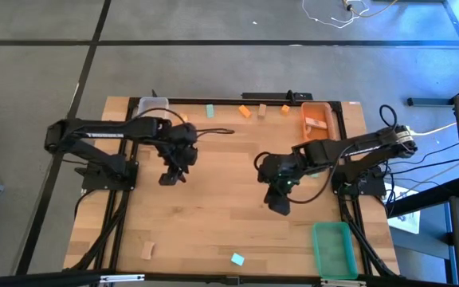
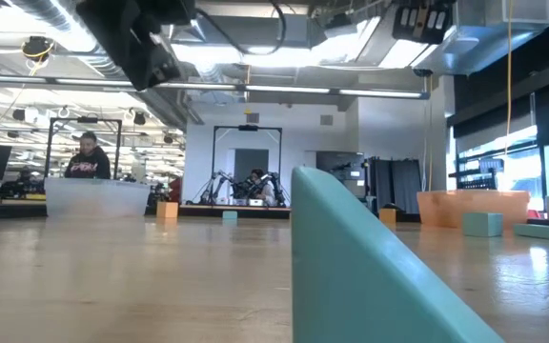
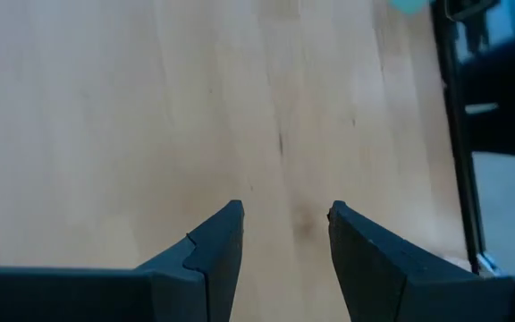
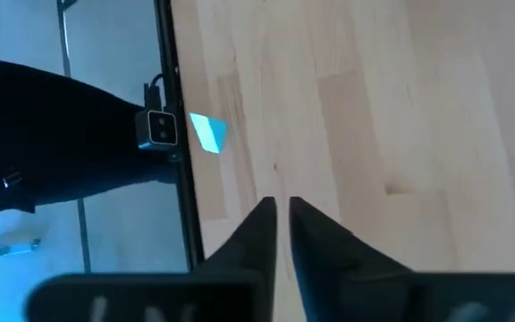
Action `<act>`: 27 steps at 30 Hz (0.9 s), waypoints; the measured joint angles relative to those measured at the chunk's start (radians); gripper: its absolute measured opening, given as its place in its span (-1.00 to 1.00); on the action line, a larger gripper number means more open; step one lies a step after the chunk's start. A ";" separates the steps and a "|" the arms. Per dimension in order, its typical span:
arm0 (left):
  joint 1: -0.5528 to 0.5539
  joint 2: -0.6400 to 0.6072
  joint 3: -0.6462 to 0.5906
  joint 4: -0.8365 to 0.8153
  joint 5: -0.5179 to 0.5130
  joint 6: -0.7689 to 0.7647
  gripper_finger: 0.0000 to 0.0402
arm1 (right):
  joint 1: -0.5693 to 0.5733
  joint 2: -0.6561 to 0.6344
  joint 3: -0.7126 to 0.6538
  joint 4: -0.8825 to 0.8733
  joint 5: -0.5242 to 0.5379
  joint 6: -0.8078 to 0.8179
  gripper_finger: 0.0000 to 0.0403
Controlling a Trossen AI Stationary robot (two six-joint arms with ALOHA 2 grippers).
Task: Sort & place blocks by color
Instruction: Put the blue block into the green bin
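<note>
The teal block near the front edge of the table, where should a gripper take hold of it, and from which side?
The teal block lies flat and alone on bare wood, turned slightly askew. Probably best to descend from straight above and pinch two opposite side faces, wrist turned to match its skew. Nothing crowds it; the green bin stands apart from it.

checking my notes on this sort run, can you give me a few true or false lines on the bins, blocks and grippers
1. The orange bin sits at the table's far right corner. True.
2. The green bin is stacked inside the orange bin. False: it lies apart, at the near right corner.
3. The left gripper holds an orange block. False: its fingers stand apart over bare wood, nothing between them.
4. A teal block lies near the table's front edge. True.
5. The right gripper has its fingers spread wide. False: they are nearly together, with only a narrow slit and no block between them.
</note>
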 joint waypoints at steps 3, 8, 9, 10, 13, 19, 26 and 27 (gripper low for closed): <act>-0.020 -0.049 -0.001 0.001 -0.060 -0.089 -0.24 | -0.002 0.013 0.000 0.000 0.001 -0.028 -0.64; -0.051 -0.111 0.000 0.003 -0.126 -0.234 -0.24 | -0.002 0.043 0.000 -0.003 0.001 -0.065 -0.37; -0.060 -0.123 0.000 0.004 -0.137 -0.259 -0.24 | -0.002 0.049 0.000 -0.002 0.001 -0.069 -0.32; -0.070 -0.135 0.000 0.001 -0.151 -0.283 -0.24 | -0.002 0.057 0.000 -0.001 0.001 -0.081 -0.26; -0.104 -0.162 0.000 0.005 -0.180 -0.335 -0.24 | -0.002 0.089 0.000 -0.001 0.002 -0.113 -0.08; -0.176 -0.204 0.000 -0.010 -0.234 -0.416 -0.24 | 0.007 0.175 0.000 0.060 -0.015 -0.145 0.22; -0.270 -0.232 0.001 0.000 -0.269 -0.467 -0.24 | 0.053 0.241 0.000 0.189 -0.192 0.002 0.23; -0.281 -0.234 0.001 -0.004 -0.279 -0.469 -0.24 | 0.066 0.244 0.000 0.220 -0.180 0.018 0.23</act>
